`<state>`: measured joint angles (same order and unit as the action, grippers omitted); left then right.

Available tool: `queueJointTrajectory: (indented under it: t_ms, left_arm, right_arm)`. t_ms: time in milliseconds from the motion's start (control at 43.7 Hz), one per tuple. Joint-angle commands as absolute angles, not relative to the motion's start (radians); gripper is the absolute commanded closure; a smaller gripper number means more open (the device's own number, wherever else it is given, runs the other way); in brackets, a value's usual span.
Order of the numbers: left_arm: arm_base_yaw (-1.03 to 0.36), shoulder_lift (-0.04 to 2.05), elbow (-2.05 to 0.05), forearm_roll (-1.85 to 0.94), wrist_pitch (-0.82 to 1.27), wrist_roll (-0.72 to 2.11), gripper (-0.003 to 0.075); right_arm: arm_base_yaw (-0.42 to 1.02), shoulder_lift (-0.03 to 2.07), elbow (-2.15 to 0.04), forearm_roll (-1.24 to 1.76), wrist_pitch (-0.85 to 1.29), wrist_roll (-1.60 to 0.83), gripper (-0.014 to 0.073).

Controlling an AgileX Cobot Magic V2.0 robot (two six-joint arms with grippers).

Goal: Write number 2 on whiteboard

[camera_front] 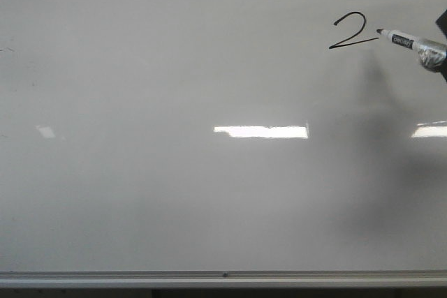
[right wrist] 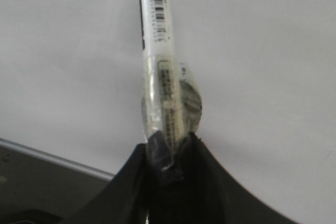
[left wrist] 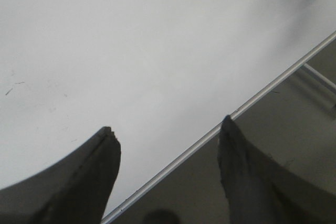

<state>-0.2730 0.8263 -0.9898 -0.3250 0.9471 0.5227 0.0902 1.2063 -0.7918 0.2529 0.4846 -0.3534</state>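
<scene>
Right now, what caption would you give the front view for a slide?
A marker in the right hand rests its tip at the end of a freshly drawn number 2 on the whiteboard.

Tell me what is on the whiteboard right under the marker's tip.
Beside the marker tip, the whiteboard shows the number 2, its base stroke ending just beside the tip. Whatever lies directly beneath the tip is covered. The right gripper clamps the marker.
</scene>
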Motion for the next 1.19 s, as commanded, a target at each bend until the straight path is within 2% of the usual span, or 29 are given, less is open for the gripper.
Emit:
queueJointTrajectory:
  t_ms: [0, 229, 389, 480, 594, 754, 1006, 1097, 1166]
  left_arm:
    - [-0.272, 0.841, -1.038, -0.413, 0.905, 0.611, 0.0311]
    - [-0.409, 0.939, -1.107, -0.480, 0.953, 0.769, 0.0310]
    - [-0.575, 1.039, -1.140, -0.477, 0.966, 0.829, 0.0308]
    - [-0.673, 1.104, -1.155, -0.467, 0.964, 0.833, 0.0270]
    - [-0.790, 1.185, -1.178, -0.457, 0.951, 0.833, 0.0213]
    - [-0.917, 1.298, -1.227, -0.453, 0.931, 0.833, 0.0206]
    - [-0.966, 1.407, -1.272, -0.450, 0.935, 0.833, 0.0206]
    - [-0.966, 1.408, -1.272, -0.436, 0.958, 0.833, 0.0225]
    - [-0.966, 1.408, -1.272, -0.426, 0.970, 0.833, 0.0280]
  right_arm:
    - [0.144, 1.096, -0.826, 0.255, 0.549, -0.405, 0.0662]
    - [0.394, 0.980, -0.826, 0.298, 0.813, -0.719, 0.0662]
    - [0.538, 0.976, -0.826, 0.389, 0.906, -0.793, 0.0662]
    - [0.593, 0.976, -0.837, 0.420, 0.927, -0.806, 0.0662]
    - [0.624, 0.976, -0.864, 0.448, 0.937, -0.806, 0.0662]
    - [0.625, 0.976, -0.888, 0.461, 0.938, -0.806, 0.0662]
    - [0.625, 0.976, -0.888, 0.461, 0.938, -0.806, 0.0662]
    - [0.625, 0.976, -0.888, 0.461, 0.938, -0.806, 0.0662]
    - [0.625, 0.976, -0.888, 0.461, 0.938, -0.806, 0.0662]
